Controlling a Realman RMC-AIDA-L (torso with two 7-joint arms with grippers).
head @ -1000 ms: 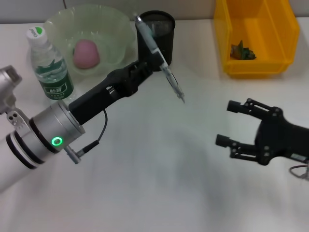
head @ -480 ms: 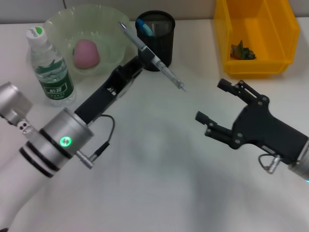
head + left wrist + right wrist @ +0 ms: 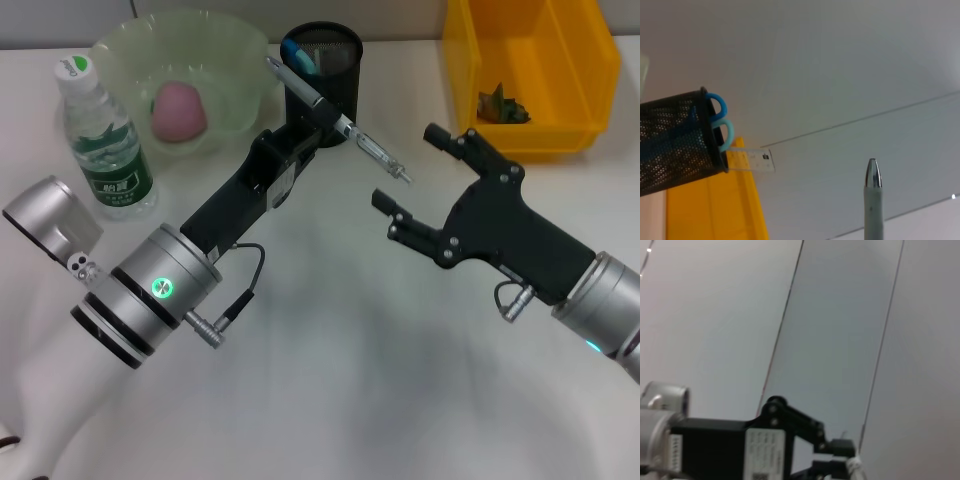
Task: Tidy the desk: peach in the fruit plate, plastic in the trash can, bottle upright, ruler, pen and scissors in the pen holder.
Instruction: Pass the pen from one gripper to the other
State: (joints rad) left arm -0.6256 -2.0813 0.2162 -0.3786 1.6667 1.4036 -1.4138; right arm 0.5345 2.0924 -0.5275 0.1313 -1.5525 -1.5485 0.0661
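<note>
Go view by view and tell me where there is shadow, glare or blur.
Head view: soft grey shadows on the desk under both arms; the green status light glows on the left arm. Left wrist view: a bright highlight on the pen tip; the pen holder is sharp. Right wrist view: background soft, crossed by dark seams.

White desk with bottle, bowl

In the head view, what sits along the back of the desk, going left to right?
Clear plastic water bottle with green label → translucent pale green bowl holding the pink peach → black wire-mesh pen holder → bright yellow rectangular bin with the dark green plastic wad inside.
</note>
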